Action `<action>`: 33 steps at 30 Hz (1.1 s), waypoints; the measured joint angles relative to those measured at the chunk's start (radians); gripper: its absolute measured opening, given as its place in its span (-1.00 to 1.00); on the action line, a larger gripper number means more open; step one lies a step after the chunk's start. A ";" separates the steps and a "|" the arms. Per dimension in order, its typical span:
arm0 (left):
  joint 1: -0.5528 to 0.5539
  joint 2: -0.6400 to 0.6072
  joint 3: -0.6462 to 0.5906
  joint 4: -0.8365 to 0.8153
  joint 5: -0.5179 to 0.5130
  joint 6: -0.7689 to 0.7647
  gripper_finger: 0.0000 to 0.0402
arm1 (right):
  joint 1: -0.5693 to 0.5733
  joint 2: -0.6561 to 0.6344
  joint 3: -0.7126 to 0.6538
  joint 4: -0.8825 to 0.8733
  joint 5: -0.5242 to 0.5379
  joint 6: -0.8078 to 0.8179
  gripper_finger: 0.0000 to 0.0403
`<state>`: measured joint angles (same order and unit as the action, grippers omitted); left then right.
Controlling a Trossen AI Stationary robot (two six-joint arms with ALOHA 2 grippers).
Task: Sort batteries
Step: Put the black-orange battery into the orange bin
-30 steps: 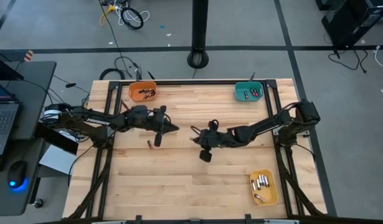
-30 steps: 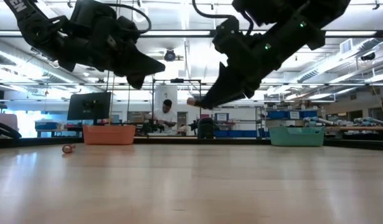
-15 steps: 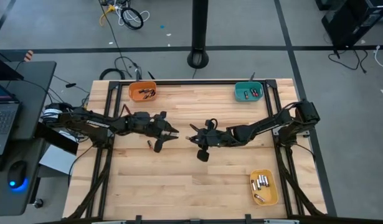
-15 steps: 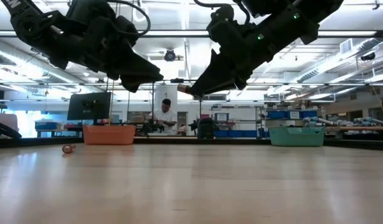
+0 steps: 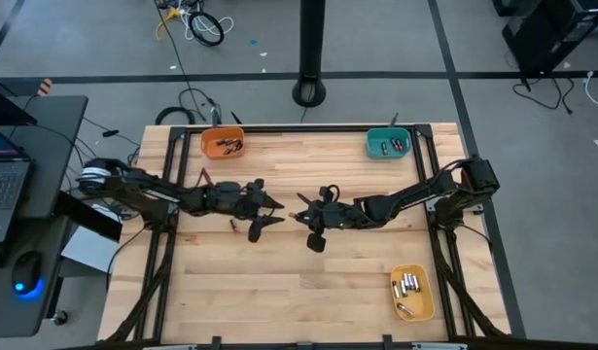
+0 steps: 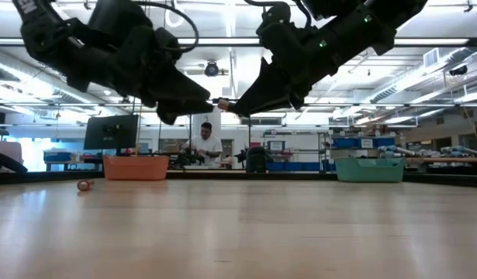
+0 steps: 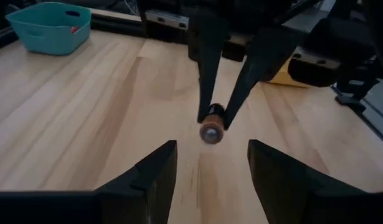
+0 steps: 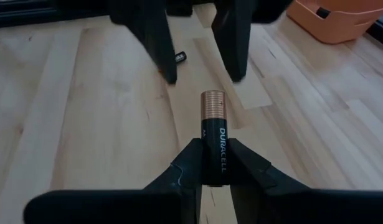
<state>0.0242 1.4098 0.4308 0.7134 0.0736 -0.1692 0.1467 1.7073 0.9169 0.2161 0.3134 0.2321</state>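
Mid-air meetup over the middle of the wooden tabletop (image 5: 279, 282). Right gripper (image 8: 213, 163) with jaws clamped on a black battery (image 8: 213, 140), copper end poking out toward the other arm. Left gripper (image 7: 207, 163) facing it nose to nose, jaws spread wide, nothing between them, tips just short of the copper end. Both up off the wood in the low view. One loose battery (image 5: 233, 226) lying on the tabletop just beside the left gripper, on the side away from the orange bin (image 5: 222, 143). More cells in the orange bin, the teal bin (image 5: 387, 144) and the yellow bin (image 5: 411, 293).
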 joint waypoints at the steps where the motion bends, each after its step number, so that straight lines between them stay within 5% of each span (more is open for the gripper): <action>1: 0.000 0.022 0.013 0.011 0.003 0.000 0.01 | 0.000 0.000 0.000 0.000 0.000 0.000 -0.70; 18: 0.000 0.188 0.132 0.008 0.123 -0.006 -0.02 | 0.002 0.000 0.001 -0.006 -0.020 -0.008 -0.70; 33: 0.000 0.188 0.129 0.036 0.118 -0.030 -0.60 | 0.003 -0.001 0.001 -0.006 -0.025 -0.013 -0.70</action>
<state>0.0246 1.5978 0.5598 0.7491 0.1917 -0.1993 0.1493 1.7065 0.9180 0.2096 0.2889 0.2195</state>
